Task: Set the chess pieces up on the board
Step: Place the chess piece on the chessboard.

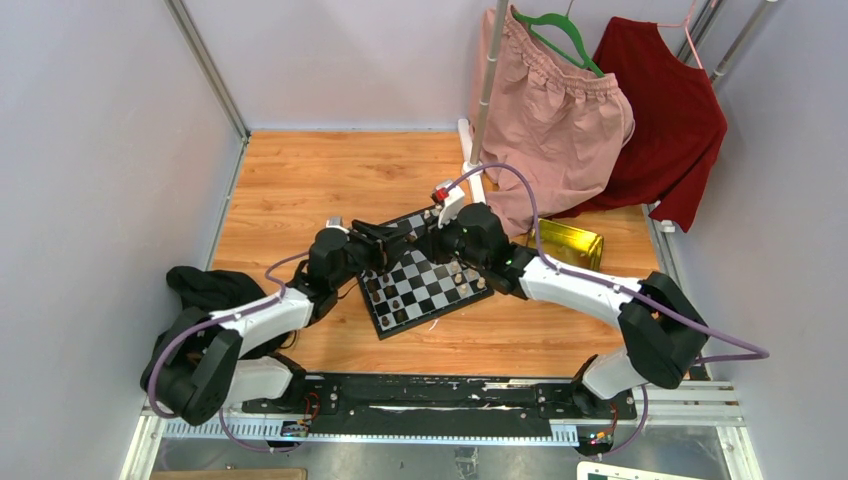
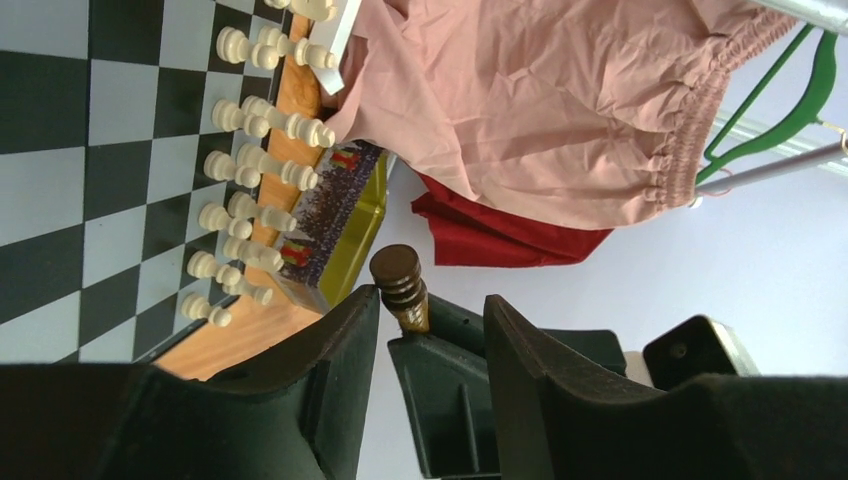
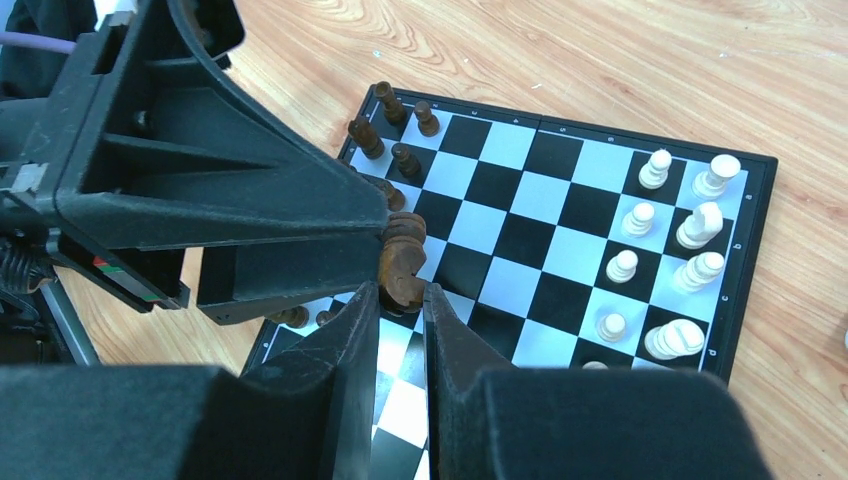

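Observation:
The board (image 1: 425, 285) lies mid-table, tilted. My right gripper (image 3: 402, 287) is shut on a dark brown chess piece (image 3: 403, 255) and holds it above the board's (image 3: 560, 215) left part. My left gripper (image 2: 432, 297) is open. Its jaws straddle that piece (image 2: 400, 283) and a right fingertip (image 2: 450, 400), and the piece is close to one left finger (image 2: 340, 335). Both grippers meet over the board's far-left part in the top view, left (image 1: 395, 240) and right (image 1: 440, 240). Several dark pieces (image 3: 400, 150) stand at the board's far-left corner.
Cream-white pieces (image 3: 670, 250) stand in two rows on the board's right side. A gold tray (image 1: 568, 243) lies right of the board. Pink (image 1: 555, 110) and red (image 1: 665, 110) garments hang at the back right. A black cloth (image 1: 210, 288) lies at the left.

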`<action>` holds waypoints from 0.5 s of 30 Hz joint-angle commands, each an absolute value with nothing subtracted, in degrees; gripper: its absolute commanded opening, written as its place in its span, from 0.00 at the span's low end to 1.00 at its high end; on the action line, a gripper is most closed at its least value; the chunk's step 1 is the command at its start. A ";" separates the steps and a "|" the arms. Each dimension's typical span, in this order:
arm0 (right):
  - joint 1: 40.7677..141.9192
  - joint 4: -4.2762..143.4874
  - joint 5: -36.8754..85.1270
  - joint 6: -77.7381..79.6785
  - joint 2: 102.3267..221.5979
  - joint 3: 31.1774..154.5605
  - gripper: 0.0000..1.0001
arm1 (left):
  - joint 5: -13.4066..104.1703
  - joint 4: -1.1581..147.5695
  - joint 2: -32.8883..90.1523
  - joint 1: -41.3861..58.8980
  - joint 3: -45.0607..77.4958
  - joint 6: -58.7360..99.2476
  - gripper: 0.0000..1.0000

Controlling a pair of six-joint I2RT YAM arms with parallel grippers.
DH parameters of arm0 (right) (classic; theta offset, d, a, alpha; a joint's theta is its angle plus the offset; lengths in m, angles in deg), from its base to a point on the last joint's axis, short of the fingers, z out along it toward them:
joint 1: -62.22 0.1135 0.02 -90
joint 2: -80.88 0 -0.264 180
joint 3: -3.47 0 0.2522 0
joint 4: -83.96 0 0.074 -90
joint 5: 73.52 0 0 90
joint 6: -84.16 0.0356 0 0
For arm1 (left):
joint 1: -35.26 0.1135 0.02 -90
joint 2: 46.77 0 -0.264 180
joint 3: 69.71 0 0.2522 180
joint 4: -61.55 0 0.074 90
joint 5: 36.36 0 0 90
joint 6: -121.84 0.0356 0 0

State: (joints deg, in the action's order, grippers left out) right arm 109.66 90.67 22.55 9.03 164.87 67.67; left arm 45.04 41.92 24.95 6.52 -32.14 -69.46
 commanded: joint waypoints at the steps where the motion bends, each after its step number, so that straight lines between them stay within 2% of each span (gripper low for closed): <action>1: 109.15 85.92 22.70 7.00 162.55 71.00 0.00 | 45.43 47.29 20.26 7.94 -31.36 -62.38 0.48; 15: 110.69 76.35 22.47 5.36 162.88 77.20 0.00 | 44.31 50.82 14.50 9.31 -36.86 -56.83 0.48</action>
